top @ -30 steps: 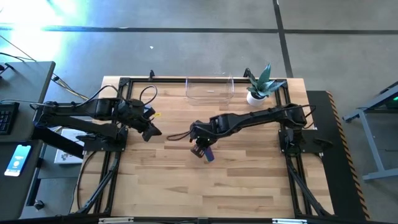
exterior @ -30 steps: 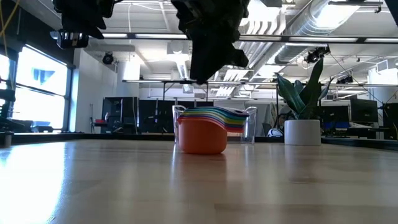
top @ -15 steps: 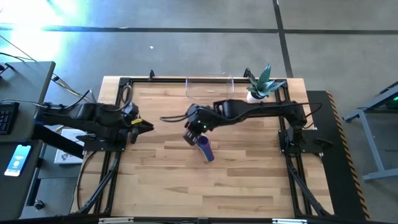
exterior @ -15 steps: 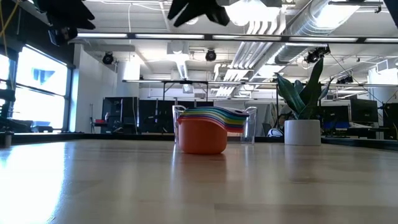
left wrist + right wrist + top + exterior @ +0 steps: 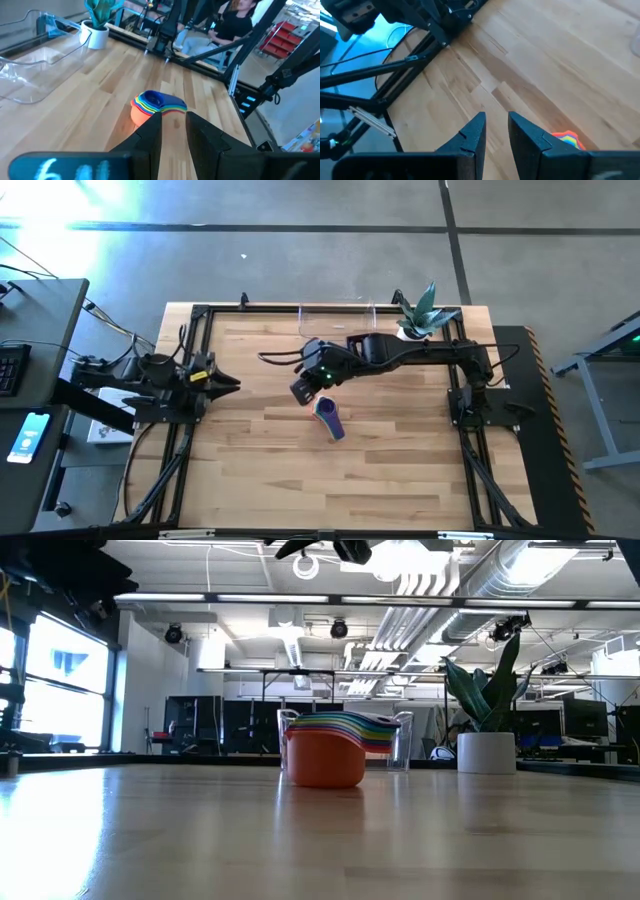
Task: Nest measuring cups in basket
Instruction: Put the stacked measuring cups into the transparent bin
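The measuring cups (image 5: 328, 418) sit nested in one stack on the bare table, standing on the base of the orange outer cup (image 5: 325, 755). The purple one shows on top in the high view. The clear basket (image 5: 337, 325) stands at the far edge, apart from them. My right gripper (image 5: 299, 391) hangs high, just left and far of the stack, fingers a narrow gap apart (image 5: 496, 127); the stack's rim (image 5: 568, 138) shows beside them. My left gripper (image 5: 232, 386) is drawn back near the table's left edge, its narrowly parted fingers (image 5: 173, 125) pointing toward the stack (image 5: 152, 105).
A white plant pot (image 5: 413, 332) stands at the far right, beside the basket. Black frame rails (image 5: 195, 340) run along the table's left and right sides. Bare wood (image 5: 350, 480) lies near of the stack. People sit beyond the table (image 5: 235, 25).
My right gripper has risen from just over the cup stack and moved toward the far left, leaving the top of the low view. My left arm has drawn back toward the table's left edge. The stack has stayed where it was.
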Controlling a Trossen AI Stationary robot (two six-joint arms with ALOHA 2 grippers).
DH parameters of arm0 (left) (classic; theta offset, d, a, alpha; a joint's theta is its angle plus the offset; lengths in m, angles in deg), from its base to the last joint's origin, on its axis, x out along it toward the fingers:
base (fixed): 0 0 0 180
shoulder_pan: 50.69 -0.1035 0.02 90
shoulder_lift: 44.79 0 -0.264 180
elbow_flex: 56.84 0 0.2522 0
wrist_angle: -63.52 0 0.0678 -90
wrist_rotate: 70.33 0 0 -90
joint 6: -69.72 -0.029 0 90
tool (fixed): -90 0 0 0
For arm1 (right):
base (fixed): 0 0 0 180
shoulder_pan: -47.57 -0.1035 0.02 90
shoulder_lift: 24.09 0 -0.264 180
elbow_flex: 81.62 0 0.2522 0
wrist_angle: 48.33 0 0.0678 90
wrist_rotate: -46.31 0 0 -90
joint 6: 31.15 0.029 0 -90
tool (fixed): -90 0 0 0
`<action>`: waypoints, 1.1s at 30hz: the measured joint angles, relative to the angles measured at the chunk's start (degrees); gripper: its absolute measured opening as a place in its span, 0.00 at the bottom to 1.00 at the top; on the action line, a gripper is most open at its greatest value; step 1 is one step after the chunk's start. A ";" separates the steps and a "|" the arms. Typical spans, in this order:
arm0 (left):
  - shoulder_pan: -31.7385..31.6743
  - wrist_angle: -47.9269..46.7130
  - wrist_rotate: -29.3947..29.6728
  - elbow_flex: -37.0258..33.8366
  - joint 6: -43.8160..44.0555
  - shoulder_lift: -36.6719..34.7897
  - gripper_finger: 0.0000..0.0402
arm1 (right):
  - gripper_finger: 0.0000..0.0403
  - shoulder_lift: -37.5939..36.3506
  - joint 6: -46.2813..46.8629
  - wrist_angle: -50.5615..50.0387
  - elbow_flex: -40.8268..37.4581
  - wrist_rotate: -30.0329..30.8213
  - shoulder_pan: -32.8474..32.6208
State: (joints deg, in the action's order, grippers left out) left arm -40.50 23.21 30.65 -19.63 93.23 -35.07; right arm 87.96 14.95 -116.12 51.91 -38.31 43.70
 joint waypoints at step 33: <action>-0.03 8.25 2.19 -16.98 -18.13 -9.49 0.19 | 0.18 0.00 13.10 -1.64 0.00 -2.65 -1.42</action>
State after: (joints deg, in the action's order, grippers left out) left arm -40.53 31.46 32.84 -36.62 75.10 -44.56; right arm 87.96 28.05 -117.75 51.91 -40.95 42.28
